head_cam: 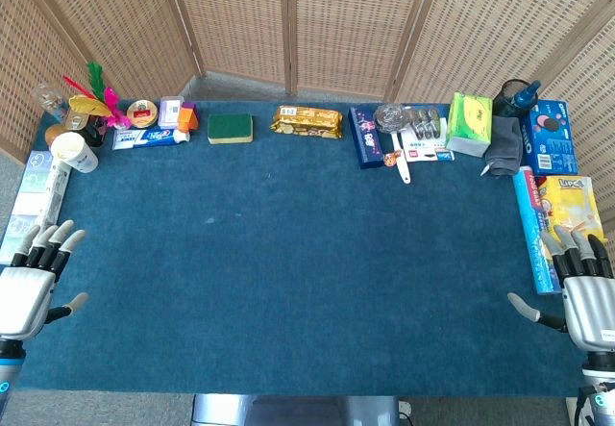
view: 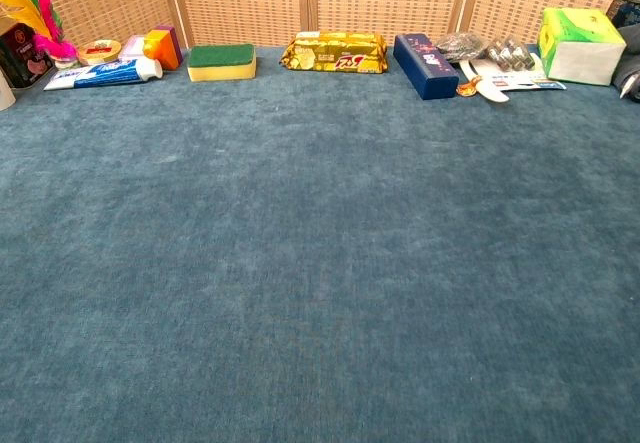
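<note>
Both hands hover empty with fingers spread at the near table corners, the left hand (head_cam: 29, 282) near a pale flat packet (head_cam: 27, 210), the right hand (head_cam: 581, 287) near a long blue box (head_cam: 534, 231).

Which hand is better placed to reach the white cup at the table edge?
The left hand, probably: the white cup lies on its side of the table. The right hand hovers at the opposite edge. Both hands are open.

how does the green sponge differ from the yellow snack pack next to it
The green sponge is a plain block, green on top and yellow beneath; the yellow snack pack is a printed, crinkled wrapper. The snack pack is longer than the sponge. Both lie flat at the far edge of the blue table.
</note>
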`<act>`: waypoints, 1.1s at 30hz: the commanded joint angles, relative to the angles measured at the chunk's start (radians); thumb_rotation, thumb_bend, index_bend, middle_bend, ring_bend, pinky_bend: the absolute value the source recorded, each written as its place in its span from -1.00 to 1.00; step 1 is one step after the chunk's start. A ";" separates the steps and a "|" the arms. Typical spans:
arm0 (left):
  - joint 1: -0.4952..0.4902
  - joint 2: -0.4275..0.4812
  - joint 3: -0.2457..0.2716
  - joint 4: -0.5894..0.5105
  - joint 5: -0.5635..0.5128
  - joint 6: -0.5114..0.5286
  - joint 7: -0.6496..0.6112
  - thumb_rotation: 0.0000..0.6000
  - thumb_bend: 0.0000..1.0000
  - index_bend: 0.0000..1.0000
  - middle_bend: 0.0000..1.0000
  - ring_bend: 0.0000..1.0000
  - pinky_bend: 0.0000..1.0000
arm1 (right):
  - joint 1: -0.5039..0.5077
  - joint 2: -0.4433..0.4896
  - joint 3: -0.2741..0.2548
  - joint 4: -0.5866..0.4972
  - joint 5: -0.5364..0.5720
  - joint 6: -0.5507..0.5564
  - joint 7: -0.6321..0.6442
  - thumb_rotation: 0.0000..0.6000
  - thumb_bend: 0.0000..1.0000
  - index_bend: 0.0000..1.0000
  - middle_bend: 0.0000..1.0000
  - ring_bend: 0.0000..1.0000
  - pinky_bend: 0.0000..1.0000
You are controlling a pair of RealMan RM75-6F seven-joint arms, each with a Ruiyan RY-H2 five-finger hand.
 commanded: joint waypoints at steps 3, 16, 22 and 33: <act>0.001 -0.001 0.000 0.000 -0.002 -0.002 0.005 0.99 -1.00 -1.00 -1.00 -1.00 -1.00 | 0.000 0.002 0.000 0.000 0.000 0.000 0.005 -1.00 -1.00 -1.00 -1.00 -1.00 -1.00; -0.022 -0.031 -0.034 0.051 0.042 0.045 -0.088 1.00 -0.95 -0.62 -0.47 -0.57 -0.79 | 0.003 0.006 -0.001 -0.003 0.004 -0.017 0.029 -1.00 -1.00 -1.00 -1.00 -1.00 -1.00; -0.106 -0.053 -0.065 0.112 0.074 -0.004 -0.224 1.00 -0.27 0.27 0.51 0.44 0.48 | 0.033 0.005 0.008 -0.001 0.023 -0.073 0.067 -1.00 -1.00 -1.00 -1.00 -1.00 -1.00; -0.319 -0.027 -0.061 0.156 0.256 -0.150 -0.234 1.00 0.32 0.81 1.00 1.00 1.00 | 0.138 0.019 0.053 -0.009 -0.031 -0.159 0.282 -1.00 -1.00 -1.00 -1.00 -1.00 -1.00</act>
